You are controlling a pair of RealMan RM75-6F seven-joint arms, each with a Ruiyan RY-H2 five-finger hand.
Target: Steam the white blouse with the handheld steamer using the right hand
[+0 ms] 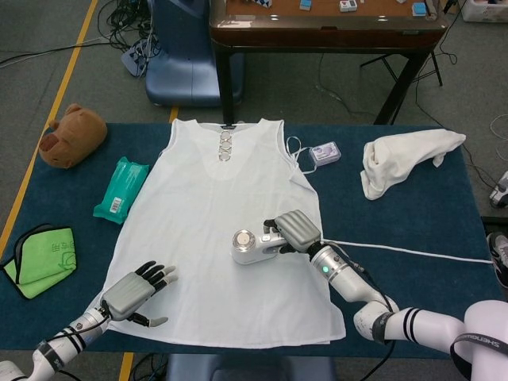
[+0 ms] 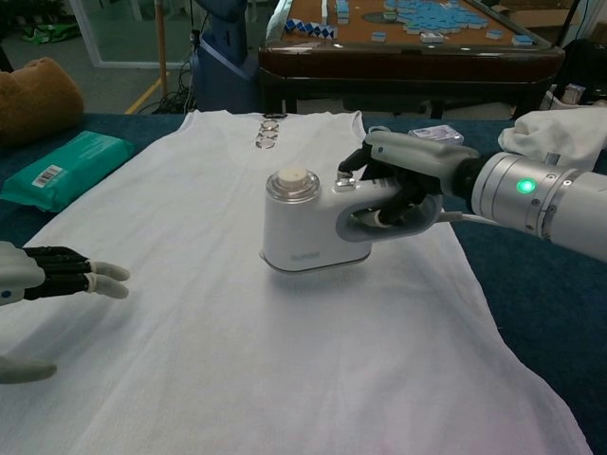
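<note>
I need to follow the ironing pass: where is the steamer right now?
In the head view the steamer sits on the white blouse, lower middle, gripped by the right hand.

Each robot hand (image 1: 133,293) (image 1: 295,231) has silver-grey backs, black fingers with pale tips, and striped forearms.
</note>
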